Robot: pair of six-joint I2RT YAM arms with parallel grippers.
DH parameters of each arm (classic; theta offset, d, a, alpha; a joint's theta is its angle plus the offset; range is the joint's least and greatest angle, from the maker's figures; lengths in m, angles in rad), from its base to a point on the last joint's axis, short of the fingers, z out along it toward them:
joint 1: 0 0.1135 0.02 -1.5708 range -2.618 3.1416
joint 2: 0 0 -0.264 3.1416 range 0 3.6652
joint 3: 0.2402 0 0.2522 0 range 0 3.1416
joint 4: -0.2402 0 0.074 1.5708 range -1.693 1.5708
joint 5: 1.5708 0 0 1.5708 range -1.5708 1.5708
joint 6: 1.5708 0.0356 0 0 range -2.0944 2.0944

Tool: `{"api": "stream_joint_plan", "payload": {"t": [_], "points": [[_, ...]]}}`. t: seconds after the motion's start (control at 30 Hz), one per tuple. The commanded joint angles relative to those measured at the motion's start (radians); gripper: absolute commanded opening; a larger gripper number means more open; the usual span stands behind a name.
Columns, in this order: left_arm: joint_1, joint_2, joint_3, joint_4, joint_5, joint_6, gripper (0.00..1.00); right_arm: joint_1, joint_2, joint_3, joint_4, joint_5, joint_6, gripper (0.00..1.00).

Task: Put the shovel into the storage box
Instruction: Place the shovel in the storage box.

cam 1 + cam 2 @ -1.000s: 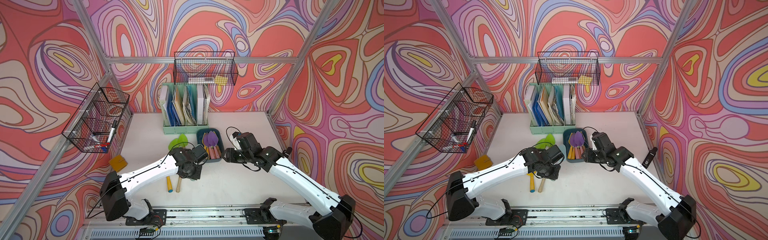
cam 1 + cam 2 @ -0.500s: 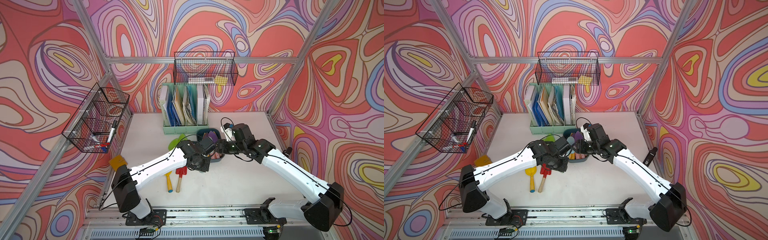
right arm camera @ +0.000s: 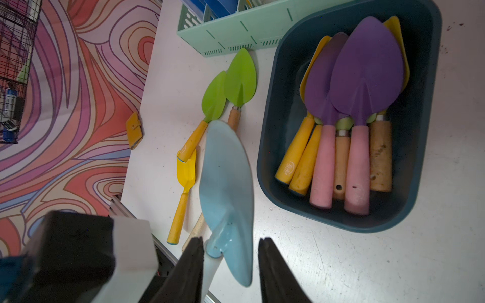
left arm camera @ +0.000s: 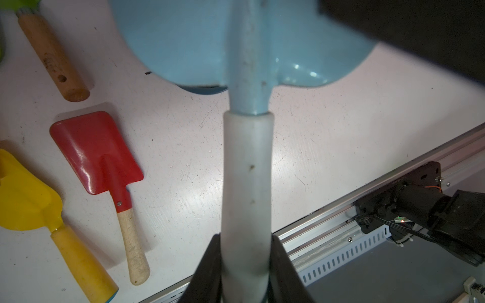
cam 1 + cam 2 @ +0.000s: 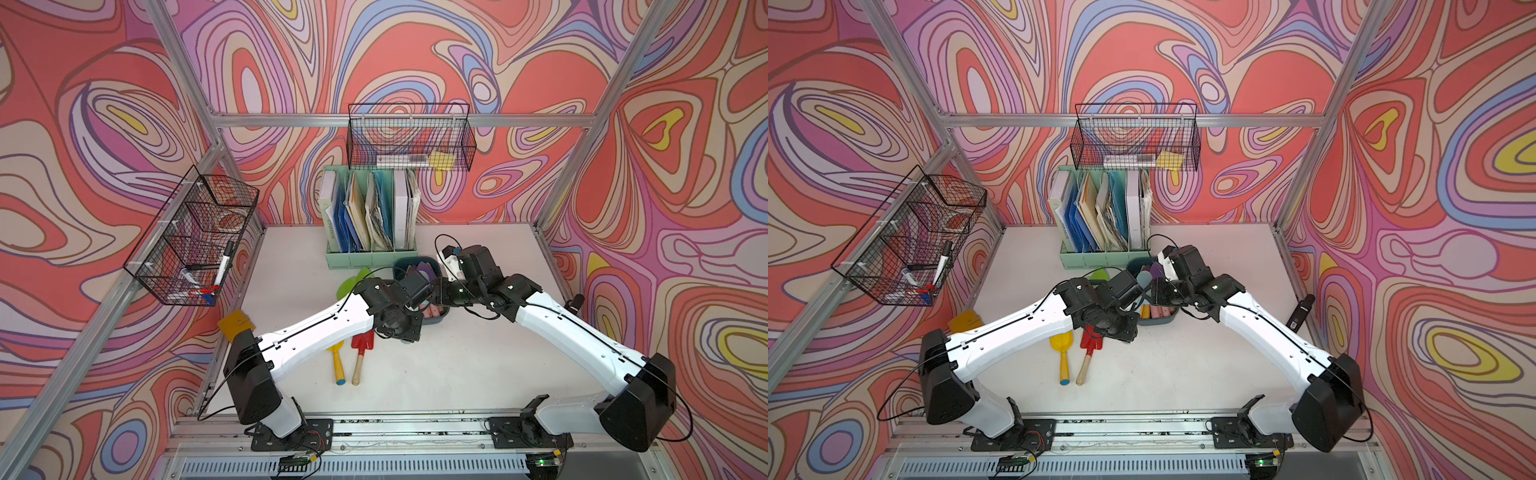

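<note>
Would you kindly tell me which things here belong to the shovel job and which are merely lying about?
Job: light blue plastic shovel with white handle, held in left gripper; right gripper; dark teal plastic storage box; probably the red square-bladed shovel, yellow shovel and green leaf-shaped shovels on the table.
Lying about: mint-green file holder; black wire baskets; orange pouch.

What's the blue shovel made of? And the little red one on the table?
The blue shovel looks like painted metal or hard plastic, glossy with bright glints. Its pale handle looks matte, maybe rubbery plastic. The red shovel has a shiny blade and a grainy, bare wooden handle.
</note>
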Motion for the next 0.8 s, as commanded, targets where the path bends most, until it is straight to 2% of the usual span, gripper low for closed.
{"api": "stream_joint_plan", "payload": {"t": [0.0,0.47,0.77], "points": [[0.006,0.013,0.030,0.011,0.007,0.014,0.18,-0.002,0.007,0.030,0.023,0.011,-0.005,0.32],[0.009,0.002,0.035,0.053,0.035,-0.004,0.18,-0.002,0.006,0.021,0.037,0.011,0.004,0.19],[0.009,-0.001,0.033,0.070,0.053,-0.005,0.21,-0.002,0.005,0.012,0.043,0.016,0.009,0.00]]}}
